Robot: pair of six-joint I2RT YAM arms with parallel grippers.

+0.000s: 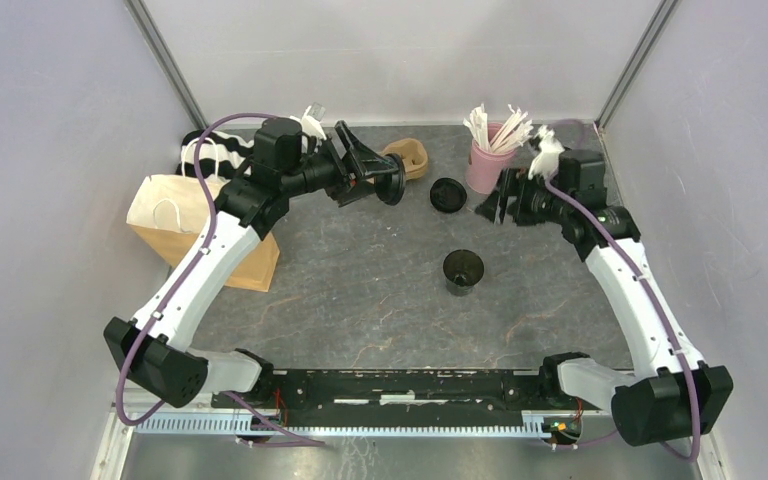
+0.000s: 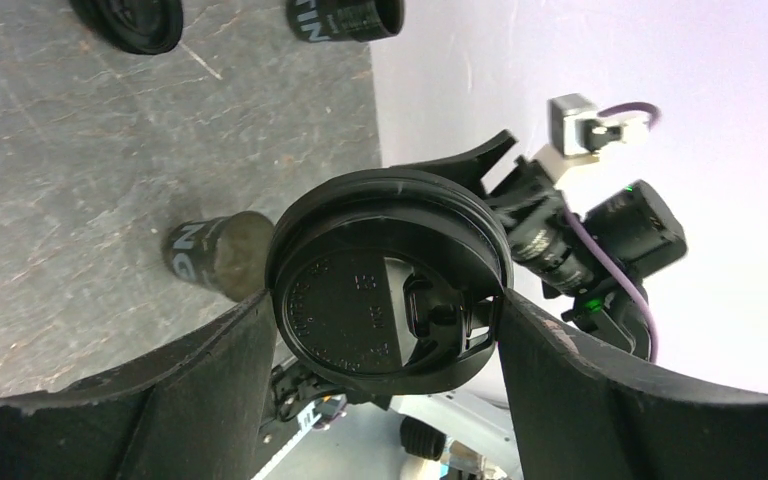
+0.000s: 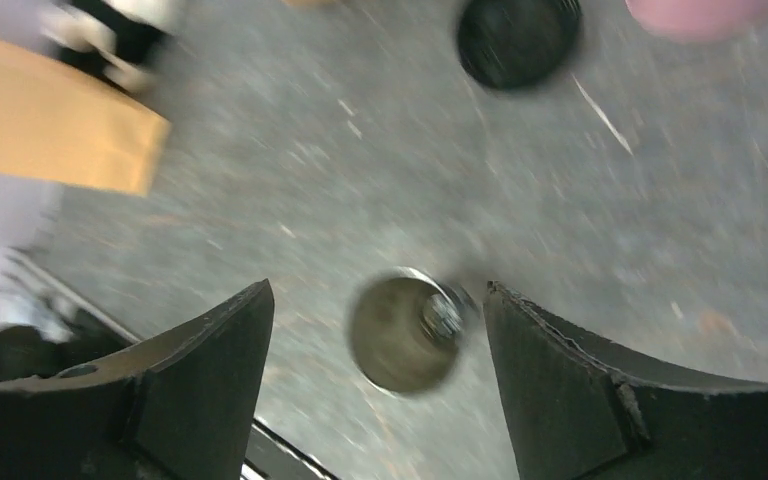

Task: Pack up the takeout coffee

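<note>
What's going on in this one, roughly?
The left end effector holds a black lid up off the table, clamped edge to edge between its fingers. The right end effector is open and empty. An uncovered black cup stands mid-table, apart from it. A second round black piece sits beside the pink cup of sticks; whether it is a lid or a capped cup is unclear. The paper bag sits at the left.
</note>
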